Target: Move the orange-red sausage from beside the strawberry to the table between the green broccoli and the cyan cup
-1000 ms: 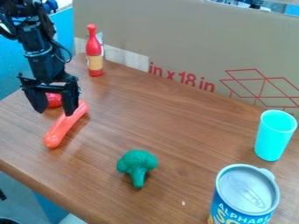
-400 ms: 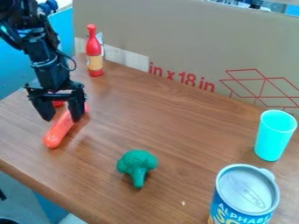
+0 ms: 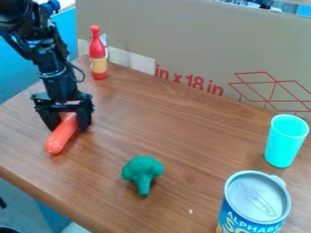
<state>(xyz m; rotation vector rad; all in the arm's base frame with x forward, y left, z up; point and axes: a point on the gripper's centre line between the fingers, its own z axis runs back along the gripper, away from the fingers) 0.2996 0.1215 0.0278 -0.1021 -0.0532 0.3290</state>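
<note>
One glossy orange-red plastic sausage [image 3: 59, 140], long, round-ended, black two-fingered hand [image 3: 68, 127] spread wide astride it, gripping nothing

My black arm [image 3: 53, 63] here at the upper left, slanting down toward the camera's lower right, my gripper [image 3: 68, 129] low, two fingers [image 3: 84, 119] parted, tips pointing down

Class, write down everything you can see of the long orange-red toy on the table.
The long orange-red toy looks like a sausage, smooth and slightly shiny, perhaps plastic. It lies on the brown wood-grain table, its rounded near end pointing towards the lower left. Its far part runs between the open fingers of the gripper, which partly hide it; whether they touch it cannot be told.
</note>
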